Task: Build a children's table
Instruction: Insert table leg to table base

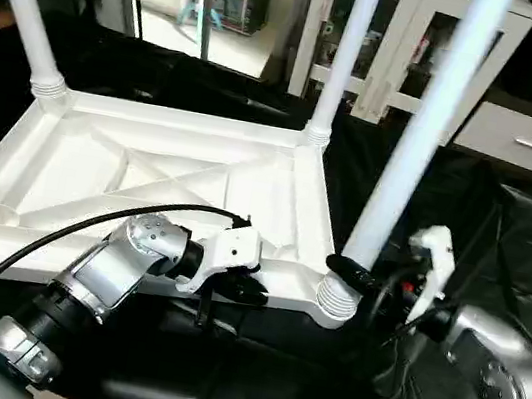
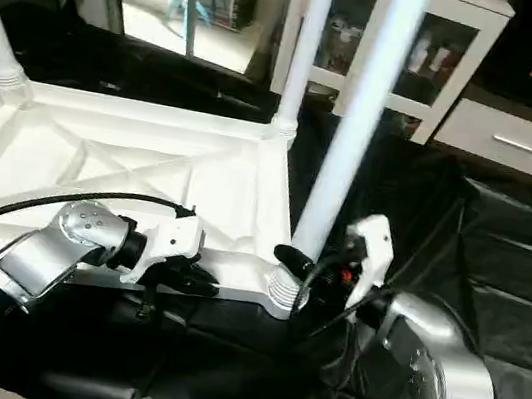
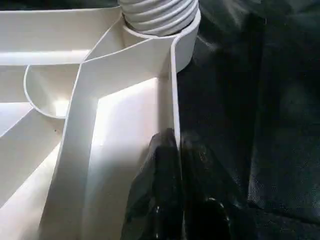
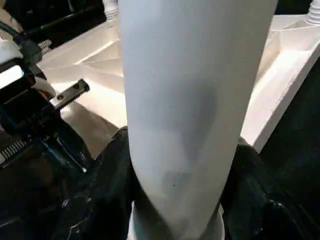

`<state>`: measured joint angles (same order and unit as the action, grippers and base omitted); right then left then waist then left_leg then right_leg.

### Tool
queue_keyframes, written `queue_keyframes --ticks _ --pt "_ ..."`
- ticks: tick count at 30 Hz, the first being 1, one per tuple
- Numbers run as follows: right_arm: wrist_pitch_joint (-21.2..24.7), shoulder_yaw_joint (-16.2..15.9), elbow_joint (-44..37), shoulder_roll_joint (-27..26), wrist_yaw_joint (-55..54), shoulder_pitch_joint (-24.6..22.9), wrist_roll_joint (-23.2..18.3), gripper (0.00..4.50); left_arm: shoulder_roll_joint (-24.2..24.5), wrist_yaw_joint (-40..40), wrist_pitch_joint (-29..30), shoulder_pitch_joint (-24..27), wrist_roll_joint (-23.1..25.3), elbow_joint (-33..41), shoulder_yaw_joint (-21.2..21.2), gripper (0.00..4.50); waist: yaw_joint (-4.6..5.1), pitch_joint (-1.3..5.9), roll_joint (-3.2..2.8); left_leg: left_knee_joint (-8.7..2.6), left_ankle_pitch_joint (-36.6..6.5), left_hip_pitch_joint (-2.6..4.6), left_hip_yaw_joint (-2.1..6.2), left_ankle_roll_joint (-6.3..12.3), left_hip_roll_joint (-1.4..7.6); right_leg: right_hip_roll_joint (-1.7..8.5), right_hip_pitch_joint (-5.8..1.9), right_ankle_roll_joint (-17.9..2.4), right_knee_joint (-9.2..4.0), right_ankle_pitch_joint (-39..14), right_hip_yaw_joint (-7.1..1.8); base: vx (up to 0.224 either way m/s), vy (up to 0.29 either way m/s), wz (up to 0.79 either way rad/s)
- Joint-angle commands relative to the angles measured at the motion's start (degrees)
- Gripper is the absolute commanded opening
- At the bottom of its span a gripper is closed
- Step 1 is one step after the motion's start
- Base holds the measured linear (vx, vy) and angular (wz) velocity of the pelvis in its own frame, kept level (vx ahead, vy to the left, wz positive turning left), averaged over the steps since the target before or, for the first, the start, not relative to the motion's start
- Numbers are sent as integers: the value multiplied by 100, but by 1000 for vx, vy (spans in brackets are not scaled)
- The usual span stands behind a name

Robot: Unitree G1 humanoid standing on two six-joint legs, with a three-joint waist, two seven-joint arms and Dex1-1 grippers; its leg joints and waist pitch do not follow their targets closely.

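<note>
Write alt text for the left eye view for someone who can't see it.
The right gripper clasps a long white tube leg just above its corner socket in the upside-down white plastic tabletop, while the left gripper pinches the near rim; two more legs stand at the far corners.

Table top (image 1: 148, 176): white plastic, smooth, faintly glossy, ribbed underside. Leg (image 1: 425, 123) between my right fingers (image 4: 107, 195): white plastic tube, smooth, satin, its base ringed with ridges. My fingers: black, slightly shiny. My forearms (image 1: 119, 262): brushed silver metal, white plastic wrist housings. Ground sheet (image 1: 501, 247): black, crinkled, glossy film. Cabinet (image 1: 413, 41): white painted, glass doors.
</note>
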<state>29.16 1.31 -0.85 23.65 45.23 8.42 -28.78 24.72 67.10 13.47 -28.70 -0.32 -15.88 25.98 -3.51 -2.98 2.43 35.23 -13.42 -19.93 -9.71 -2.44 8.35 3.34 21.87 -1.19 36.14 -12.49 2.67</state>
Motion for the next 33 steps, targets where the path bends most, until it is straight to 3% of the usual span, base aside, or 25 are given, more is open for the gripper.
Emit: queue_keyframes --ticks 1,7,18,23,28,33 --pt "-62 147 230 -55 -118 -207 38 191 73 -21 47 0 141 -168 48 10 -17 248 -49 -536 -952 13 203 70 544 645 -213 -1364 -507 -1018 -363 0 0 0" --pt "-506 200 310 -180 -97 -479 94 191 49 -71 32 -89 131 -276 -22 10 -12 226 -73 -564 -1231 29 219 1 552 640 -183 -1260 -554 -1413 -366 0 0 0" --pt "-1021 125 234 -252 -3 -884 218 191 3 -146 7 -169 141 -395 -77 10 -22 216 -65 -583 -1283 12 225 42 561 653 -171 -1185 -580 -1532 -372 0 0 0" --pt "-1565 -2 77 -286 -76 -1012 485 191 -4 -184 7 -174 155 -413 -98 10 -23 203 -42 -597 -1387 4 235 39 558 668 -160 -1066 -617 -1882 -379 0 0 0" --pt "-1657 -110 -30 -280 -30 -1101 534 191 -3 -195 8 -175 159 -419 -105 10 -26 206 -42 -604 -1297 9 227 92 563 655 -155 -1066 -616 -1750 -382 0 0 0" --pt "-1509 -508 30 -47 27 -1164 880 191 21 -190 25 -144 159 -377 -107 10 -25 200 -36 -613 -1277 0 231 106 565 655 -167 -1029 -619 -1811 -375 0 0 0"
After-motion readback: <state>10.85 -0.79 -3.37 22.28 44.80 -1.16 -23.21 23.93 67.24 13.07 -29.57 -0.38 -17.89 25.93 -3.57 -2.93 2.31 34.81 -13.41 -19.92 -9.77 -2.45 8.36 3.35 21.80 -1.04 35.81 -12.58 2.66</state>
